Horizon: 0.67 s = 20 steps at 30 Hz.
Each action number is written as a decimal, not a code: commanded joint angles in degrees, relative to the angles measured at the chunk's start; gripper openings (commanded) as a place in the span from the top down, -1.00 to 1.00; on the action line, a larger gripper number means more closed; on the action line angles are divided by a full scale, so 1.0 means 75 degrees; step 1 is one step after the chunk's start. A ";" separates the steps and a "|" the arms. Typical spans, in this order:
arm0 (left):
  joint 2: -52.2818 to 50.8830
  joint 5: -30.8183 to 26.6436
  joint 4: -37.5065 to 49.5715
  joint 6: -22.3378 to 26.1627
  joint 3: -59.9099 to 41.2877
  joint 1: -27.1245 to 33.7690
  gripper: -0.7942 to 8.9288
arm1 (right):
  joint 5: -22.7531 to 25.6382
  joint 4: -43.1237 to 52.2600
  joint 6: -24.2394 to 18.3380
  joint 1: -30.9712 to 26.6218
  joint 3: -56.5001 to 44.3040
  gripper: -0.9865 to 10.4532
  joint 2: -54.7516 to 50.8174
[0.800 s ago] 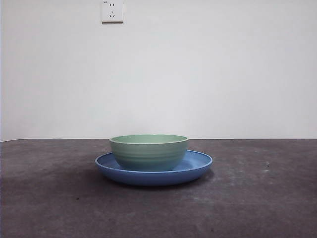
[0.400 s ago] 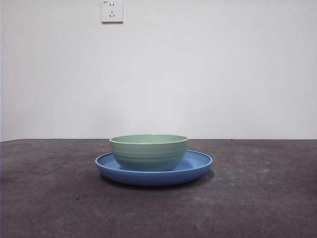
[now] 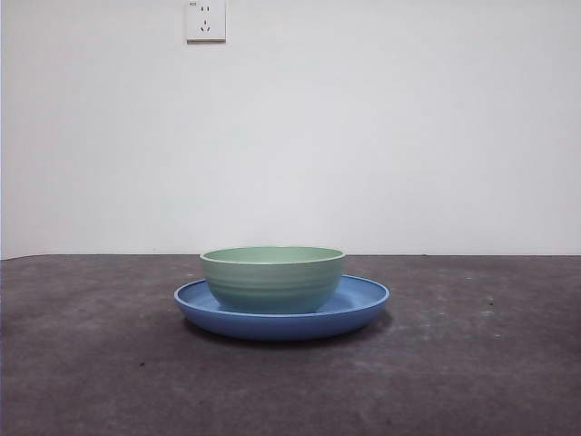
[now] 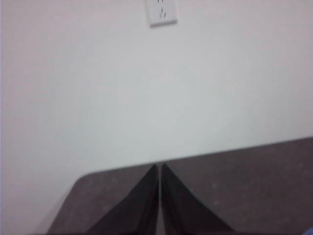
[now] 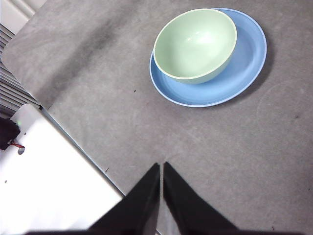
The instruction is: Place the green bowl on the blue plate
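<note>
Two dishes on the dark table (image 3: 91,363): blue plate (image 3: 363,304) underneath, green bowl (image 3: 272,280) seated upright on it, off-centre toward one rim. Placement looks done. Bowl likely rigid, light, smooth; its rim is the grip point. Right gripper (image 5: 161,169) clenched empty, well clear; left gripper (image 4: 160,169) clenched, facing the wall.

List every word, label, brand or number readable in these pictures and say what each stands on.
Wall socket: a tiny dark mark at its upper left corner, too small to read; in the left wrist view the socket is blurred.
Green bowl: no text.
Blue plate: no text.
Nothing else bears writing.
</note>
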 commanded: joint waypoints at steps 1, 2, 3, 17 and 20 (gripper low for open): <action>-0.0379 -0.0070 0.0152 -0.0262 -0.0612 0.0082 0.82 | 0.0000 0.0073 -0.0085 0.0050 0.0140 0.82 0.0055; -0.0554 -0.0140 0.0152 -0.0385 -0.0903 0.0108 0.82 | 0.0000 0.0076 -0.0085 0.0050 0.0140 0.82 0.0055; -0.0676 -0.0198 0.0154 -0.0455 -0.1122 0.0119 0.82 | 0.0000 0.0073 -0.0085 0.0050 0.0140 0.82 0.0055; -0.2142 -0.0344 0.0026 -0.1003 -0.3296 0.0143 0.82 | 0.0000 0.0073 -0.0085 0.0050 0.0140 0.82 0.0055; -0.2221 -0.0361 0.0061 -0.1005 -0.3552 0.0143 0.82 | 0.0000 0.0076 -0.0087 0.0050 0.0140 0.82 0.0055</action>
